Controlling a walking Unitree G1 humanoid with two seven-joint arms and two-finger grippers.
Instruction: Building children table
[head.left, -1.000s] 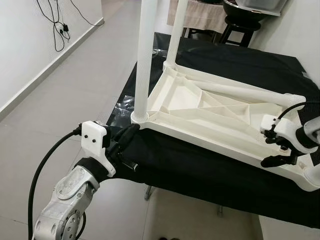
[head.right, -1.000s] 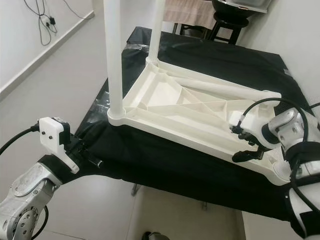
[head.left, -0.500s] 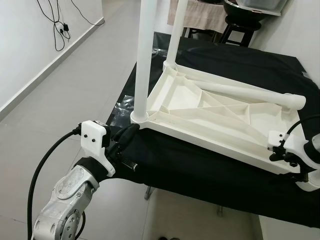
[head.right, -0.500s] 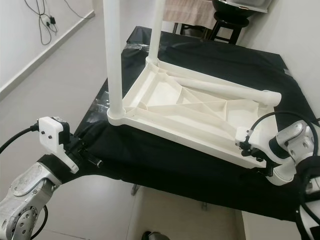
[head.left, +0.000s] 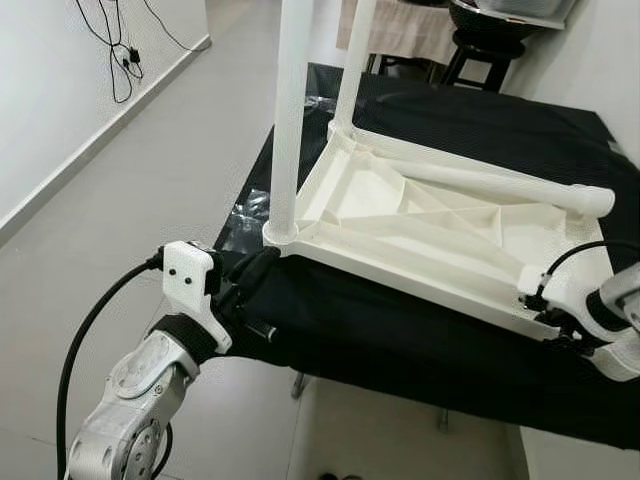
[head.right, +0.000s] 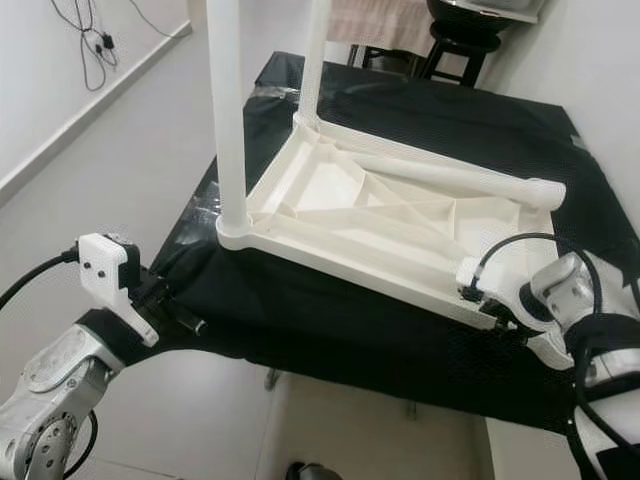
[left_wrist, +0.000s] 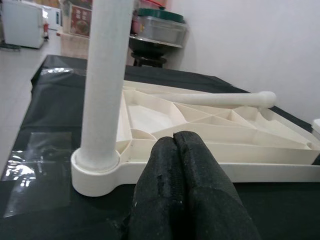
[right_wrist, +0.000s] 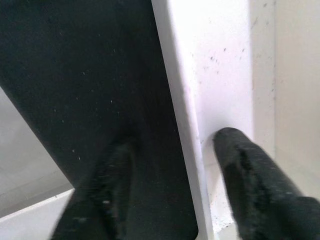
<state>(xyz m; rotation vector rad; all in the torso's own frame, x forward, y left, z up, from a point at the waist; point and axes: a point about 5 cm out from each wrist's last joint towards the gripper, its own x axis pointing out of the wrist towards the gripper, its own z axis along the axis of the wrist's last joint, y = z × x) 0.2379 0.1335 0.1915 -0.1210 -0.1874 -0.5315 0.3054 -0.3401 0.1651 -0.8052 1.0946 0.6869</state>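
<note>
The white plastic table top (head.left: 430, 225) lies upside down on the black cloth (head.left: 470, 120). It looks light and stiff. The right gripper (head.right: 497, 318) straddles its near rim, fingers apart. The left gripper (head.left: 255, 272) is closed, empty.

No legible txt or labels anywhere.

The right gripper (head.right: 497, 318) has dropped from over the ribbed inside of the upturned white tabletop (head.left: 400, 215) to its near right edge, one finger (right_wrist: 252, 180) now on the white rim and the other over the black cloth (head.left: 400, 345). The tabletop has stayed in place on the cloth
</note>
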